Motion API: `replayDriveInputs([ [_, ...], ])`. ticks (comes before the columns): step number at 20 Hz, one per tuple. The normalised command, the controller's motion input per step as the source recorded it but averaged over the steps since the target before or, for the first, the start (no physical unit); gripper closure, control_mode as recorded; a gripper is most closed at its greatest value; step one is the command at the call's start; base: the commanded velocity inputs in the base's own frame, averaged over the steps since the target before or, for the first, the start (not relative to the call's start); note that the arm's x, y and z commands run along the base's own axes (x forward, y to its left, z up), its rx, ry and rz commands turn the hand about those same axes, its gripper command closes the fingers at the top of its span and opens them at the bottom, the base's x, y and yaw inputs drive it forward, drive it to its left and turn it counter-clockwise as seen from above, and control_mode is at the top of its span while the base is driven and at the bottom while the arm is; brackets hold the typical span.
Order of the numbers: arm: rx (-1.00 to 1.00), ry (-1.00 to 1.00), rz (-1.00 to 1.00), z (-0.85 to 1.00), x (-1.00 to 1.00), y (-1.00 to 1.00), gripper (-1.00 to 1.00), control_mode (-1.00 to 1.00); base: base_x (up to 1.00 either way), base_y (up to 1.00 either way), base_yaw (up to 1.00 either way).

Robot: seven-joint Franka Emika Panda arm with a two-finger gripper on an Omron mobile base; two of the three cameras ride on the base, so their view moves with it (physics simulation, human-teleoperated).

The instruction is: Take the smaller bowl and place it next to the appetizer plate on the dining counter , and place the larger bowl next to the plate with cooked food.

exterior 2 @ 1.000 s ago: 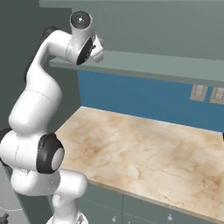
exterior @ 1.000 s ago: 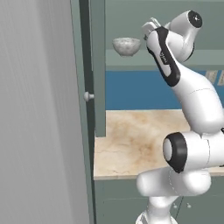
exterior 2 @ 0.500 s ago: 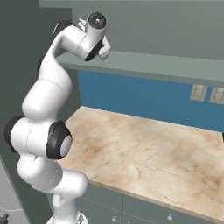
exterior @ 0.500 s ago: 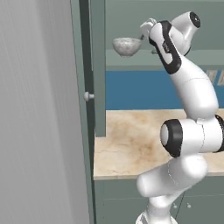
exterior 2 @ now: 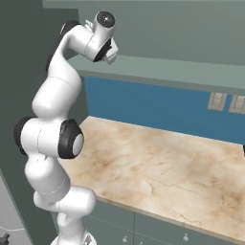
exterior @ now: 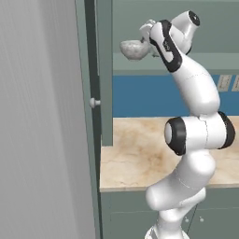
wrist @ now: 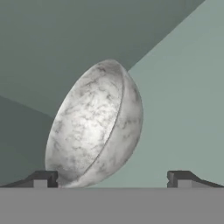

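Note:
The smaller bowl, whitish-grey and marbled, stands upright on a shelf inside an upper cabinet. My gripper is raised to shelf height just right of it, jaws wide open. In the hand view the smaller bowl looms large and appears tilted, its rim close to the left fingertip; the right fingertip stands well apart from it. Nothing is gripped. From the right base view the hand reaches into the cabinet. The larger bowl, the appetizer plate, the plate with cooked food and the dining counter are out of view.
An open grey-green cabinet door with a round knob hangs just left of the bowl. Below lies a beige marbled counter against a blue backsplash with outlets. A tall grey panel stands at the left.
The arm has stretched up and the hand has moved left, closer to the bowl. The bowl has stayed where it was and the jaws have stayed open.

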Motion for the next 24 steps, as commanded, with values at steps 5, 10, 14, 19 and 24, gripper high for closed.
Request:
replayDriveInputs([
  [5,0.00,0.05,0.00,-0.03,0.45,0.04,-1.00,-1.00,0.00,0.00,0.00],
  [10,0.00,0.01,0.02,-0.09,0.45,0.00,-1.00,-1.00,0.00,0.00,0.00],
  [14,0.00,0.00,0.04,-0.11,0.39,0.00,-1.00,-1.00,0.00,0.00,0.00],
  [19,0.00,0.00,0.02,-0.12,0.39,0.05,1.00,-1.00,0.00,0.00,0.00],
  [24,0.00,0.00,0.00,-0.05,0.31,0.04,1.00,-1.00,0.00,0.00,0.00],
])
